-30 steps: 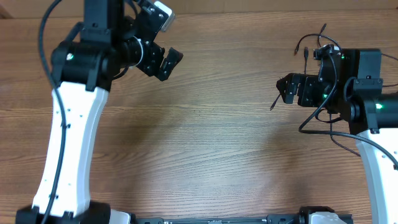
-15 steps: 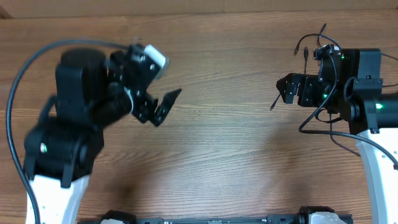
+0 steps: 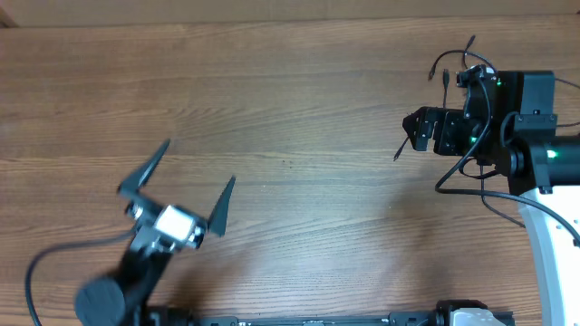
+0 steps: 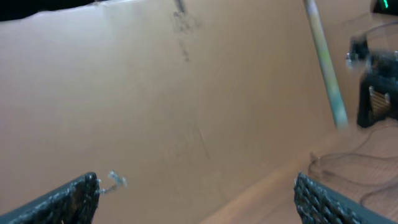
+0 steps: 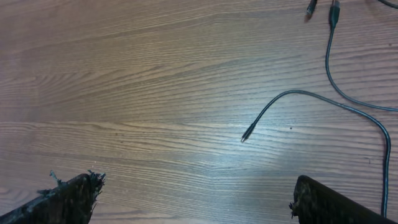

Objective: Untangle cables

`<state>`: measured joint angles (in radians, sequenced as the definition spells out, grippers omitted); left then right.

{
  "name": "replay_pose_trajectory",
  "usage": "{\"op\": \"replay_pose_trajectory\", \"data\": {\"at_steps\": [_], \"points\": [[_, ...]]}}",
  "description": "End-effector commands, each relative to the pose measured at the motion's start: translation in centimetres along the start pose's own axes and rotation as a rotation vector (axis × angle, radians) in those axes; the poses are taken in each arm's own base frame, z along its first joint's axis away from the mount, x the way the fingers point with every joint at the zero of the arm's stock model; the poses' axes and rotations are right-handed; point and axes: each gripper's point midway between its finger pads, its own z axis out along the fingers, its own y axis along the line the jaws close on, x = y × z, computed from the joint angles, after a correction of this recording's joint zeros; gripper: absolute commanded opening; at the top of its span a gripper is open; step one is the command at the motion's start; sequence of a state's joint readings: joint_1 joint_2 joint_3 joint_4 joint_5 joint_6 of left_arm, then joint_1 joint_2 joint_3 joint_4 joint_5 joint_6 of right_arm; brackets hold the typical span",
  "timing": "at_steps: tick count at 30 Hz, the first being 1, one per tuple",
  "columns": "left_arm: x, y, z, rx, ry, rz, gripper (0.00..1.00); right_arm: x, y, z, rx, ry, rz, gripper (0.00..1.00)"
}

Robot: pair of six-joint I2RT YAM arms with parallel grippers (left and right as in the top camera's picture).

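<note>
Cables (image 5: 287,92), thin, black, curving, lay on the wood-grain table (image 3: 299,109) beside the spread right gripper (image 5: 199,200); left gripper (image 3: 200,160), spread wide, had swung farther from it.

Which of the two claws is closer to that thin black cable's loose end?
Right. The right gripper hangs open high above the cable end; the left gripper, also open, is far across the table.
</note>
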<state>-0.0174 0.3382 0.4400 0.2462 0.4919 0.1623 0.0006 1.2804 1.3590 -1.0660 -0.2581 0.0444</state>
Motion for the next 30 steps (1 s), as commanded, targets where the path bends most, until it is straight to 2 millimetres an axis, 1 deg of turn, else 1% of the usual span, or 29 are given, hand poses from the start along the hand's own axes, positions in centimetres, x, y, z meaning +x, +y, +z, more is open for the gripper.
{"op": "replay_pose_trajectory", "data": {"at_steps": [1, 3, 7, 10, 16, 18, 20, 21, 25, 30], "points": [[4.2, 2.2, -2.4, -0.227, -0.009, -0.340, 1.00, -0.2, 0.1, -0.2, 0.001, -0.012, -0.016, 1.00], [5.9, 2.0, -3.1, -0.248, -0.002, -0.349, 0.99, -0.2, 0.1, -0.2, 0.001, -0.013, -0.016, 1.00], [8.8, 1.1, -4.0, -0.254, 0.018, -0.356, 0.99, -0.2, 0.1, -0.2, 0.001, -0.012, -0.016, 1.00], [11.4, 0.7, -4.7, -0.272, 0.042, -0.367, 1.00, -0.2, 0.1, -0.2, 0.001, -0.012, -0.016, 1.00], [16.2, 1.1, -5.7, -0.370, 0.219, -0.434, 0.99, -0.2, 0.1, -0.2, 0.001, -0.013, -0.016, 1.00], [18.2, 1.3, -6.5, -0.418, 0.296, -0.449, 1.00, -0.2, 0.1, -0.2, 0.001, -0.012, -0.016, 1.00], [20.6, 1.3, -7.7, -0.467, 0.398, -0.465, 0.99, -0.2, 0.1, -0.2, 0.001, -0.013, -0.016, 1.00], [20.9, 1.4, -7.9, -0.480, 0.415, -0.458, 1.00, -0.2, 0.1, -0.2, 0.001, -0.012, -0.016, 1.00], [20.8, 1.4, -7.9, -0.454, 0.435, -0.348, 1.00, -0.2, 0.1, -0.2, 0.001, -0.013, -0.016, 1.00], [20.8, 1.6, -7.9, -0.455, 0.442, -0.321, 1.00, -0.2, 0.1, -0.2, 0.001, -0.013, -0.016, 1.00]]}}
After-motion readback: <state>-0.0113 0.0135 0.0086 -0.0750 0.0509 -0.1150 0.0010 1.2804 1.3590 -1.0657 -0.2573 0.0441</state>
